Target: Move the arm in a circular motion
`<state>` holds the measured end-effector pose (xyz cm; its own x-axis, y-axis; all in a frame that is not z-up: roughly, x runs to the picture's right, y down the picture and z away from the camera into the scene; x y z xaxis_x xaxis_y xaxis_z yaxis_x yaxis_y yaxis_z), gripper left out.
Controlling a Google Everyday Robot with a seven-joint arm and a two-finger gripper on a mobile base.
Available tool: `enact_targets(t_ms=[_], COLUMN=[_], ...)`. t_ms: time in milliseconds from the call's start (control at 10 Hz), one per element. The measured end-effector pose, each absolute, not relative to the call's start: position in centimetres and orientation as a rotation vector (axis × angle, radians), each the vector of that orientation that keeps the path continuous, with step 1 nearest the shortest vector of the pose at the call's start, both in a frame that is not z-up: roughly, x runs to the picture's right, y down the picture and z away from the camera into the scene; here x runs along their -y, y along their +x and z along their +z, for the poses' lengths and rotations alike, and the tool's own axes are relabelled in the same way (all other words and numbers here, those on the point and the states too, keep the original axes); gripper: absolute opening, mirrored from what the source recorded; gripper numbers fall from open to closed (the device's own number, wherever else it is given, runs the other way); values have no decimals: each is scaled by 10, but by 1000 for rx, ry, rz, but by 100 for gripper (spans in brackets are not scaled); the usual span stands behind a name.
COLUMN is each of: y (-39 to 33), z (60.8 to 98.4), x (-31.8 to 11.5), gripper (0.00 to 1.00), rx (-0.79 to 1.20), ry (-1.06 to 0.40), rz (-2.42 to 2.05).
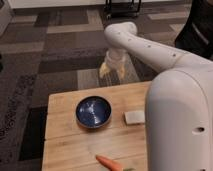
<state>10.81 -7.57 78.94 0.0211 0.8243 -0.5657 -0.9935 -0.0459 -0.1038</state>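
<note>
carpet (50,55): grey-brown patches, spread under and all round gripper.
table (62,142): wooden top, seen below gripper in the pic and nearer the camera; its far edge is passed by gripper.
bowl (93,111): dark blue, glossy, set on table; down-left of gripper, apart from it, not touched.
carrot (110,162): orange, laid at table's near edge, approx straight below gripper, well apart; partly cut off by pic bottom.
gripper (112,71): yellowish-tan fingers pointed down, seen spread apart w/ nothing held btwn; held beyond table's far edge, over carpet.
cart (122,7): dark wheeled frame, up behind gripper, well apart.
block (134,117): small, pale, flat, laid on table; down-right of gripper, just beside arm's big segment.
arm (165,54): glossy white w/ small dark dots; big segment is seen filling lower right, tube is run up-left to a bend just above gripper, then turned down to it.
</note>
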Motion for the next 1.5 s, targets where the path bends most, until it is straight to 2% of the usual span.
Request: enact_targets(t_ms=[200, 300, 500, 700, 800, 900, 1100, 1200, 1500], y=[194, 207, 251, 245, 231, 203, 153, 94, -24], z=[788, 785, 755, 710, 693, 661, 629, 598, 573], x=[44, 37, -14, -56, -69, -95, -123, -161, -194], gripper=[65, 65, 65, 65, 65, 65, 65, 65, 65], rx=[-460, -471, -540, -563, -559, -548, -531, -541, -519], ry=[-550, -545, -515, -470, -455, -427, -411, -429, -499], rz=[1608, 1622, 1678, 1673, 1662, 1642, 1608, 1559, 1357])
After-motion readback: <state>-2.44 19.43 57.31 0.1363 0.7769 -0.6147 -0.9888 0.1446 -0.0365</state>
